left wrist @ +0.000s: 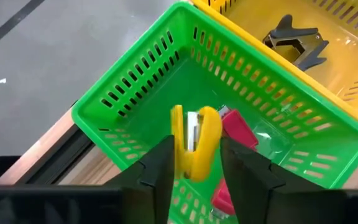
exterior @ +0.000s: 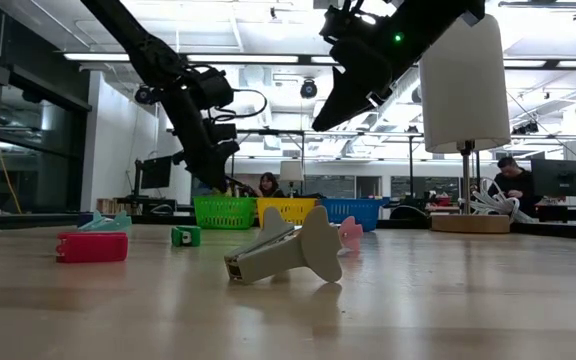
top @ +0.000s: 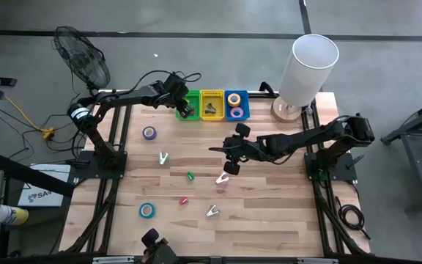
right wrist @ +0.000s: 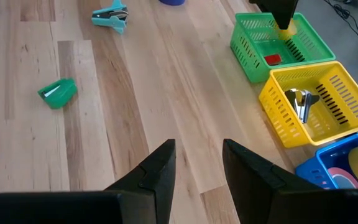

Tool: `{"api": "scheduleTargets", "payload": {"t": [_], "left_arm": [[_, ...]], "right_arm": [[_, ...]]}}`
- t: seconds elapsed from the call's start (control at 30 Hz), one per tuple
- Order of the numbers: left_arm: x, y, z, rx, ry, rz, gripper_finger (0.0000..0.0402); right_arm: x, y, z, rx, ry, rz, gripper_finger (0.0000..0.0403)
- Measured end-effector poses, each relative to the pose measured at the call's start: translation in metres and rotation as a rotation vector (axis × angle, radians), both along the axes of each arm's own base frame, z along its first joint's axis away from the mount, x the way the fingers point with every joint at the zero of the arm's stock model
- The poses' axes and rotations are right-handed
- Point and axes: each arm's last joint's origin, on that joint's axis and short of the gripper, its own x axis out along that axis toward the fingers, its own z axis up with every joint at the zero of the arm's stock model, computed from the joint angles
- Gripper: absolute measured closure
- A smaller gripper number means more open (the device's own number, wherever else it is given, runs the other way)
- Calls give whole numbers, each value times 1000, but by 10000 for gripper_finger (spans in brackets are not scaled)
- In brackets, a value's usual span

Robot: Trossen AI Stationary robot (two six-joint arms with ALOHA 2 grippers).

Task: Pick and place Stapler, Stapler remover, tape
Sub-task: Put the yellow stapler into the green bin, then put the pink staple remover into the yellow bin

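The yellow stapler, pinched upright in your left gripper, hangs directly above the green basket at the table's far edge; your right gripper waits spread mid-table.

Open-plan lab: ceiling strip lights, monitors, seated people (background desks).

Slotted glossy plastic baskets on smooth wood table

Bright, even light from ceiling strips. In the low view the near counter blurs. Shadows are faint.
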Motion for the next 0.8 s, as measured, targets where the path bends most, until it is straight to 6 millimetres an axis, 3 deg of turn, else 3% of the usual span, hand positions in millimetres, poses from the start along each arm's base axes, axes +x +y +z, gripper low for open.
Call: {"api": "scheduleTargets", "payload": {"t": [0.4, 0.63, 0.8], "left_arm": [[-1, -2, 2, -12, 0, -55, 253], [-10, -13, 23, -36, -40, -110, 252], [-14, -25, 37, -41, -51, -138, 252]], "right_arm": [[-2, 1, -3, 13, 41, 27, 279], [-9, 1, -10, 19, 161, 80, 279], [-10, 5, -11, -1, 203, 213, 279]]}}
